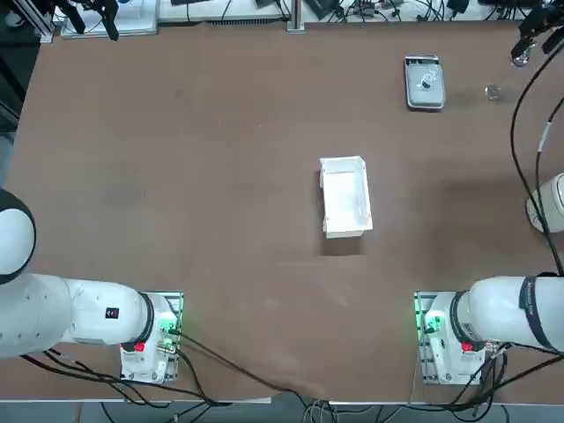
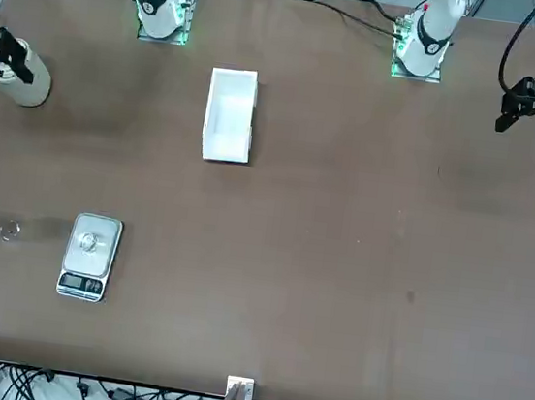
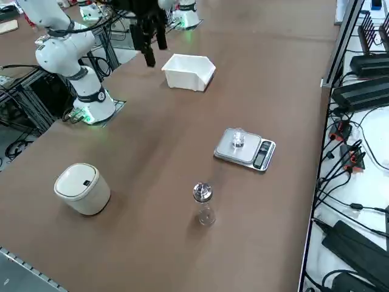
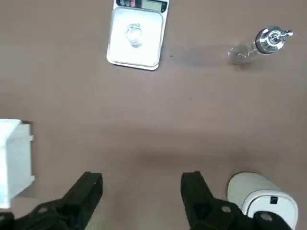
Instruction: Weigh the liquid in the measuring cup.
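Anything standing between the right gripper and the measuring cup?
Nothing visible: the measuring cup already sits on the kitchen scale, and only bare tabletop shows between it and the open right gripper. The metal-topped glass bottle stands beside the scale.

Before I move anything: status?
Right pincer open, above bare tabletop. Measuring cup sits on the kitchen scale. Nothing visible blocks the cup; clear bottle with metal top stands nearby.
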Robot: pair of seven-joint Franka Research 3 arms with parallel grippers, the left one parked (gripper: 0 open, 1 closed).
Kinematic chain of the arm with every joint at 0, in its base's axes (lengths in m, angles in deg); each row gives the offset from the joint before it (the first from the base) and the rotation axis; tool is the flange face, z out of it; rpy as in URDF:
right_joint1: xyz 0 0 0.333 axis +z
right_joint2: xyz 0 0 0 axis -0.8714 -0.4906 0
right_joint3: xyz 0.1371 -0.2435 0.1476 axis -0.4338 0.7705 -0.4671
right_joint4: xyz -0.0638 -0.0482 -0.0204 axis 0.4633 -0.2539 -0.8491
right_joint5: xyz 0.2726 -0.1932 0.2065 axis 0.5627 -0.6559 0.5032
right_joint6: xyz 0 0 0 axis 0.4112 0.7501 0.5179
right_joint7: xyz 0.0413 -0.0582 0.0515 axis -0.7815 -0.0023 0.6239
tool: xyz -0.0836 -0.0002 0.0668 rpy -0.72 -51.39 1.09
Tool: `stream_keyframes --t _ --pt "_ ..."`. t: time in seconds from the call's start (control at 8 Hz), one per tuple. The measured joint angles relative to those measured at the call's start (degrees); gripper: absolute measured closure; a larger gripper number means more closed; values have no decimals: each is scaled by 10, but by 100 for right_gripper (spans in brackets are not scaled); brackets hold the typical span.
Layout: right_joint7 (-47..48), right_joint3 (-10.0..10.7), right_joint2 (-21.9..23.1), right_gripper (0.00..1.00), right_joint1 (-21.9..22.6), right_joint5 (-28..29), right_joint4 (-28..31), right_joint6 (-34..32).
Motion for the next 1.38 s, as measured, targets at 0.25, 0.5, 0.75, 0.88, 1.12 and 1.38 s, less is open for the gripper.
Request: stream_keyframes --t 0.25,0.5,0.75,0.88,1.12,1.38 --pt "-5 8 23 0 0 6 0 -16" --pt "-5 8 31 0 0 6 0 -24" --pt "-6 8 31 0 0 6 0 -25" --pt "-6 8 31 0 0 6 0 -25" --pt "-7 8 31 0 0 6 0 -25" --pt "-7 8 31 0 0 6 0 -25"
